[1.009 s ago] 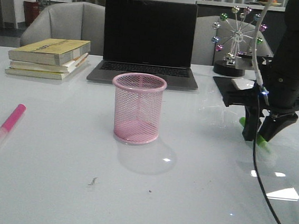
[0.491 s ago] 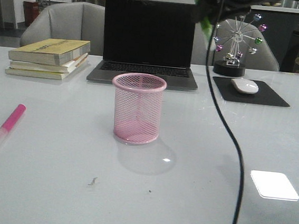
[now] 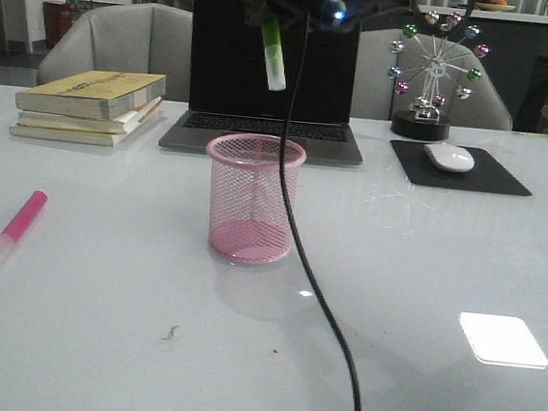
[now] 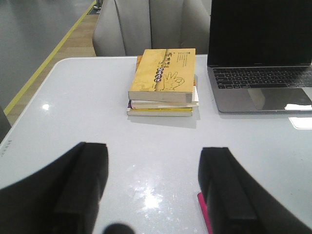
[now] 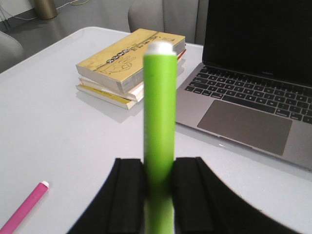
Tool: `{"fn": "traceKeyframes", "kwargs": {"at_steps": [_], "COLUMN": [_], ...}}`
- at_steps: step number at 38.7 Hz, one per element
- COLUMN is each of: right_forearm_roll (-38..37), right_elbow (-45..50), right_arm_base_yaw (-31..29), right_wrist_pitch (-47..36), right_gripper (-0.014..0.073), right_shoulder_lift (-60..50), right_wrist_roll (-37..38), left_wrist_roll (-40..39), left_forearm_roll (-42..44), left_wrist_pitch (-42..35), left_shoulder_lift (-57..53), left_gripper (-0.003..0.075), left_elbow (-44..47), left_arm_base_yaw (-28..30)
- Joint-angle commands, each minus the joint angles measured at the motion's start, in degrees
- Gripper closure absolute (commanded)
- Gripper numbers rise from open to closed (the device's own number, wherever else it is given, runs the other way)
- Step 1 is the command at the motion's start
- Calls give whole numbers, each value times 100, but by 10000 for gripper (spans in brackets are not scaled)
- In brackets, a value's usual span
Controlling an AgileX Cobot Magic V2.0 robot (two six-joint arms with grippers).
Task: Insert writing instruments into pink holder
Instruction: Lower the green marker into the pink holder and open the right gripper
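Observation:
The lime green highlighter (image 3: 273,58) hangs nearly upright, whitish cap end down, high above the pink mesh holder (image 3: 251,198) that stands mid-table. My right gripper (image 5: 159,168) is shut on this green highlighter (image 5: 159,122). The pink highlighter (image 3: 18,226) lies flat on the table at the left; the right wrist view also catches the pink highlighter (image 5: 25,208). My left gripper (image 4: 153,165) is open high over the table, and a sliver of the pink highlighter (image 4: 204,214) shows beside one finger. The left gripper is out of the front view.
A stack of yellow books (image 3: 89,105) sits at the back left. An open laptop (image 3: 270,79) stands behind the holder. A white mouse (image 3: 448,157) on a black pad (image 3: 490,180) and a small ferris-wheel ornament (image 3: 435,70) are at the back right. A black cable (image 3: 319,297) hangs across the front.
My right arm lifted the green highlighter off the table at the right and swung it left, from near the ornament to above the pink holder. The pink highlighter has not moved.

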Motion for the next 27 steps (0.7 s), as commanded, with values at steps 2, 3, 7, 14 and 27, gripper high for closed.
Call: {"fn": "traceKeyframes", "kwargs": {"at_steps": [2,3,7,14,27], "right_forearm_roll": [0,0,0,0,0], "right_elbow": [50,87,141,141,141], "right_arm_base_yaw": [22,22,22,22,22], "right_wrist_pitch": [-891,-955,-1127,-1197,-1059], "right_gripper": [537,537,537,537,452], "right_shoulder_lift": [-86,-18,172,375,381], "right_wrist_roll": [-34,-34,-34,-34,-34], "left_wrist_roll": [-21,-21,-21,-21,-21], "left_forearm_roll": [83,83,83,83,95], "left_wrist_pitch": [-406,-406,-406,-406,-394], "left_shoulder_lift": [-22,-22,-22,-22,-22], "left_gripper": [253,252,253,253,252], "left_elbow": [-208,-208,-208,-208,-208], "left_arm_base_yaw": [-4,-4,-4,-4,-4]}}
